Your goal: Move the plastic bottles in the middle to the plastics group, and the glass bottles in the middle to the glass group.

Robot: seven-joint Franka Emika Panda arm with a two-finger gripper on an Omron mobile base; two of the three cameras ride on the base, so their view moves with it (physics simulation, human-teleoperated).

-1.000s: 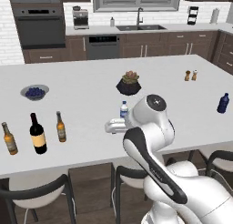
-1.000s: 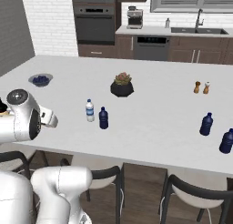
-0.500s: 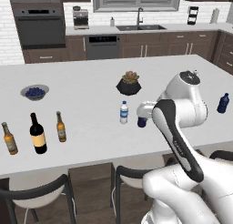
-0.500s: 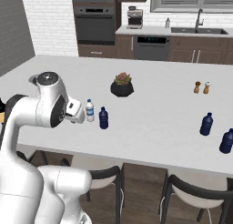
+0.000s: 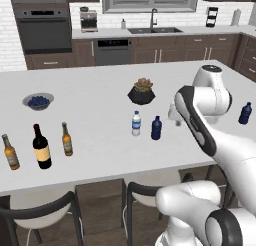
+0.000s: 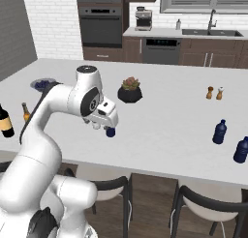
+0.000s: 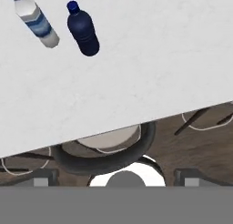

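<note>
We cannot tell the gripper's (image 5: 173,115) state; hovering mid-frame beside the dark blue bottle (image 5: 156,128), it risks toppling that bottle.

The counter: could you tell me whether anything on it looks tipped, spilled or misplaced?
Nothing is tipped or spilled; every bottle stands upright. The wine bottle stands between two beer bottles, so the glass is together. The clear bottle and the blue bottle stand mid-counter, far from the blue bottles at the right end.
</note>
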